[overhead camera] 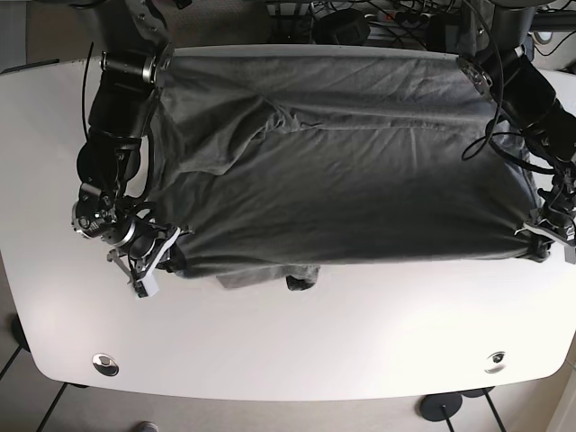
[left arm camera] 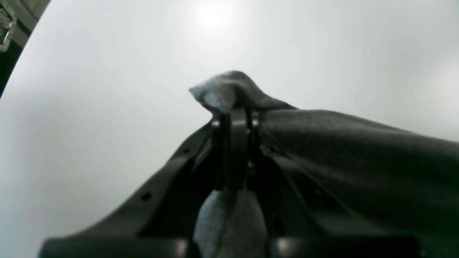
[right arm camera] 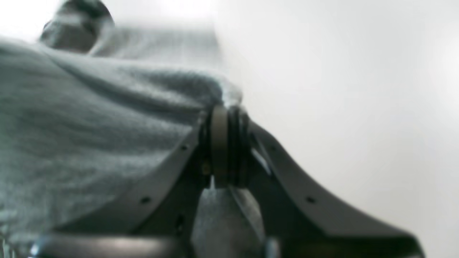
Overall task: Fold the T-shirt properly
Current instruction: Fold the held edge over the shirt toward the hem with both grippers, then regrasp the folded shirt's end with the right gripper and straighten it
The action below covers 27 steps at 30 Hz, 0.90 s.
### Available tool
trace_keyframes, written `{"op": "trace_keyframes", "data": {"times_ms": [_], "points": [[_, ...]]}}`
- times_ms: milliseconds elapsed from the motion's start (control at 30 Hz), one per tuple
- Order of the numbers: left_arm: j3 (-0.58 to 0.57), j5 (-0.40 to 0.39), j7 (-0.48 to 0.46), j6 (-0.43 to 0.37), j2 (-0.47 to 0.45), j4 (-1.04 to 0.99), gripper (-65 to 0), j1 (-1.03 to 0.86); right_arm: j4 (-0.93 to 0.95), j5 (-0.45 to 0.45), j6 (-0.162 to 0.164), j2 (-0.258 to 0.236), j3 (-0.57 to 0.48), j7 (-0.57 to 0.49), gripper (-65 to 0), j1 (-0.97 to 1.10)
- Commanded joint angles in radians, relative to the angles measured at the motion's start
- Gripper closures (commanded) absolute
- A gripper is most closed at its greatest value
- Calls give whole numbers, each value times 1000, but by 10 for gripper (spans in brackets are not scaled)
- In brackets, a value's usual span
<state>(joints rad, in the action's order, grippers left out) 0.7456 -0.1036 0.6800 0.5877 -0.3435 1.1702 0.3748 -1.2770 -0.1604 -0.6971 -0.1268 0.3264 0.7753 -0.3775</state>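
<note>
On the white table (overhead camera: 297, 351), nearest the base camera, a bare strip of tabletop runs along the front edge, with two small round metal fittings (overhead camera: 104, 363) set into it near the front corners. Just beyond that strip lies the near hem of the dark grey T-shirt (overhead camera: 342, 171), which is lifted and stretched between the two arms, so that the cloth spans almost the whole width of the table.

At the hem's corner on the base view's left, the right gripper (overhead camera: 155, 256) is clamped tight on the T-shirt; its wrist view shows the jaws pressed together with a fold of grey cloth (right arm camera: 89, 118) pinched at their tips and more cloth bunched below, between the fingers. At the hem's opposite corner, the left gripper (overhead camera: 538, 243) is likewise closed on the fabric; its wrist view shows the jaws together, a small peak of cloth (left arm camera: 229, 89) poking up past the tips and the shirt draping away to one side.

Between the two grippers the front edge of the T-shirt sags a little, and a small flap of cloth (overhead camera: 270, 274) hangs down below the hem near the middle, resting on the table.

Farther back the shirt rises in broad wrinkles, with a ridge running across its upper part. The far edge of the T-shirt reaches the back rim of the table, where the upper links of both arms stand at either side. Behind the table, cables (overhead camera: 396, 13) and dark equipment are dimly visible.
</note>
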Motion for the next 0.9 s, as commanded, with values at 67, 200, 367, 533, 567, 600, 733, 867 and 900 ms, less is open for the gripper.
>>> {"op": "trace_keyframes", "data": {"times_ms": [67, 200, 367, 533, 567, 600, 733, 867, 900], "points": [[61, -12, 39, 36, -10, 119, 0, -23, -171, -11, -1, -9, 3, 43, -17, 36], [116, -11, 93, 73, 33, 207, 0, -73, -335, -11, -1, -9, 4, 102, -17, 142], [131, -11, 111, 74, 63, 307, 0, -198, -474, -12, -1, 22, 72, 121, -17, 297], [147, -12, 109, 110, 67, 324, 0, -305, -505, -12, -1, 25, 98, 121, -17, 417], [162, -12, 111, 110, 67, 324, 0, -316, -508, -12, -1, 25, 99, 121, -17, 435], [183, -12, 113, 110, 67, 324, 0, -330, -530, -12, -1, 26, 119, 121, -17, 464], [208, -12, 113, 110, 65, 324, 0, -383, -568, -12, -1, 28, 136, 121, -21, 539], [200, -6, 113, 110, 62, 324, -28, -431, -567, -12, -1, 28, 138, 121, -24, 588], [200, -6, 113, 110, 62, 324, -78, -432, -567, -12, -1, 28, 138, 121, -43, 598]]}}
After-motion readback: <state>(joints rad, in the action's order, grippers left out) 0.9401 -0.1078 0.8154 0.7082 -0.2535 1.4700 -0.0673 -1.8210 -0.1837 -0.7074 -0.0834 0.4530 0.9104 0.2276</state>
